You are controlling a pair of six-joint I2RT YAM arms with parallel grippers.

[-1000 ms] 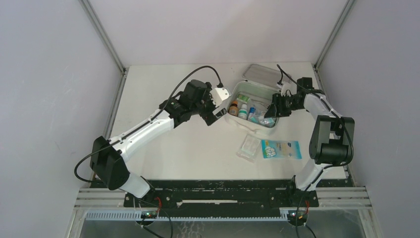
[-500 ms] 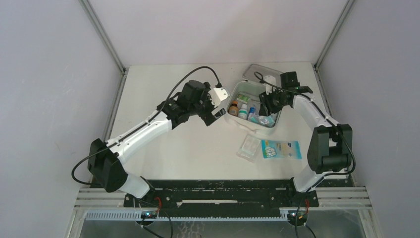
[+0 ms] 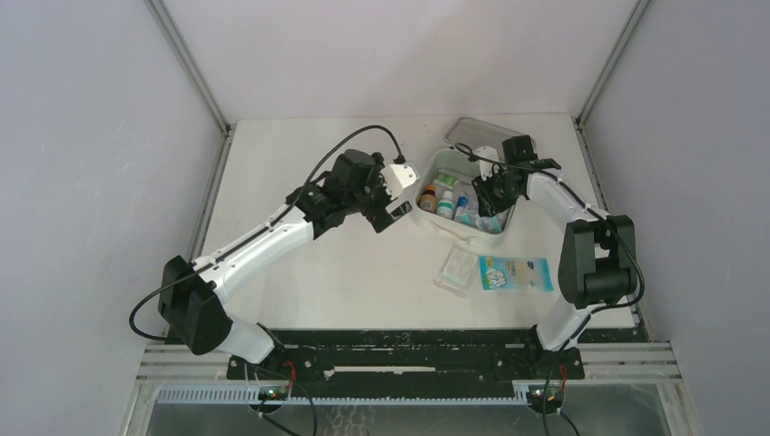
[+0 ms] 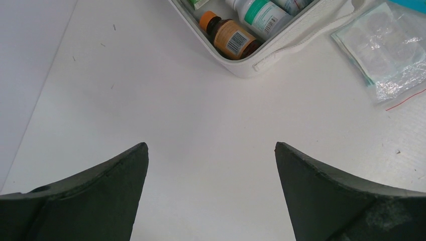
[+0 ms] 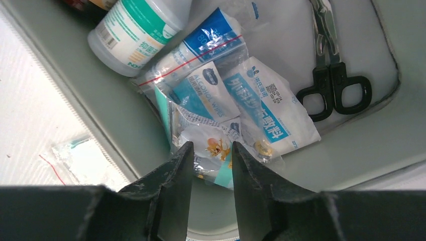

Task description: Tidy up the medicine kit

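the medicine kit [image 3: 457,236] lies open on the table [image 3: 300,163], a little right of the middle. left fingers [image 4: 95,201] spread wide above bare table beside it; right fingers [image 5: 171,196] nearly together over its packets [image 5: 261,110] (gripping or not, cannot tell).

You are working in a robotics lab cell: grey panels [image 3: 91,182] and aluminium struts [image 3: 189,68] are enclosing the white table [image 3: 363,282] lying beneath the jaws of the left gripper [image 4: 211,150] and right gripper [image 5: 210,150].
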